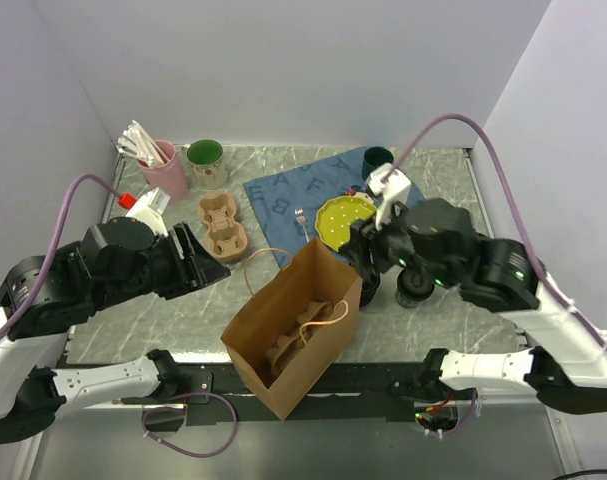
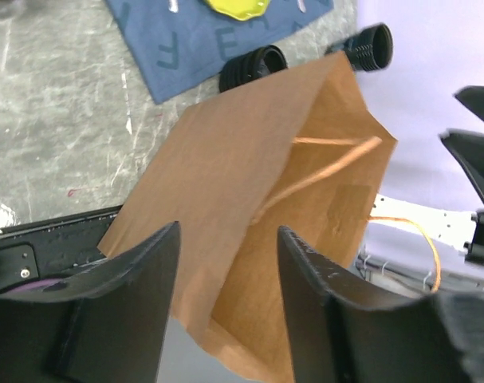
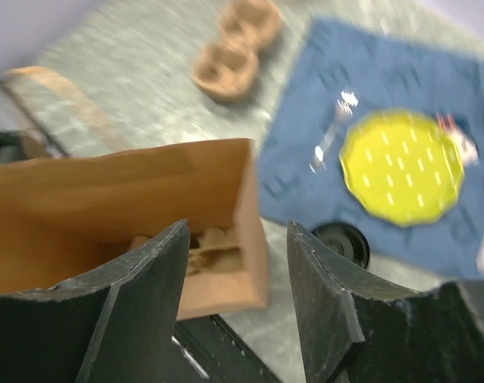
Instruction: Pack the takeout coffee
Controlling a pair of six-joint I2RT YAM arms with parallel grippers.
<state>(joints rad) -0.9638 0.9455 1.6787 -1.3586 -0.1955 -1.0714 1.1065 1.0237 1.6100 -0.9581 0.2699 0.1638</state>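
Note:
Two black ribbed takeout coffee cups stand by the bag's right side: one (image 1: 416,285) in the open, the other (image 1: 369,288) half hidden behind the bag's edge. The left wrist view shows them as cup (image 2: 253,68) and cup (image 2: 369,44); one lid (image 3: 343,239) appears in the right wrist view. The brown paper bag (image 1: 293,330) stands open at the front centre with a tan carrier (image 1: 301,342) inside. My left gripper (image 1: 215,268) hangs open left of the bag, holding nothing. My right gripper (image 1: 363,250) hovers open above the bag's right corner, nothing between its fingers.
A second tan carrier (image 1: 221,225) lies on the table left of the blue cloth (image 1: 288,190), which bears a yellow plate (image 1: 343,218) and a fork (image 1: 301,216). At the back stand a pink cup of utensils (image 1: 165,168), a green mug (image 1: 205,160) and a dark mug (image 1: 376,160).

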